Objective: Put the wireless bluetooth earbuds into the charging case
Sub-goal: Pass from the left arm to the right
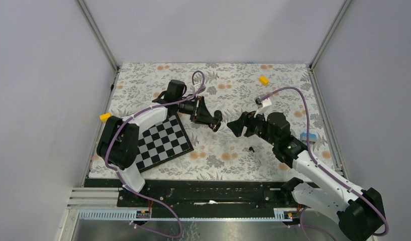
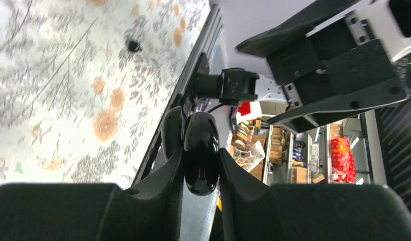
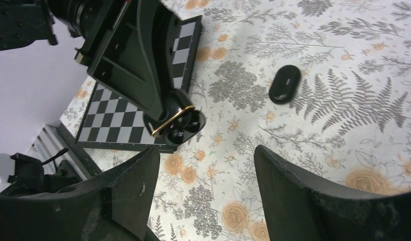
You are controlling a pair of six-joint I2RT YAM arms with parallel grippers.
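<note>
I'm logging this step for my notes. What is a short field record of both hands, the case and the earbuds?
left hand: shut on the charging case, raised off the table
charging case: open, gold-rimmed face toward the right hand
right hand: open, empty
earbud: one loose on the floral cloth; the other not made out

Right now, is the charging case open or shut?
Open. The charging case, gripped by the left end effector, shows exposed round wells beside a gold rim.
</note>
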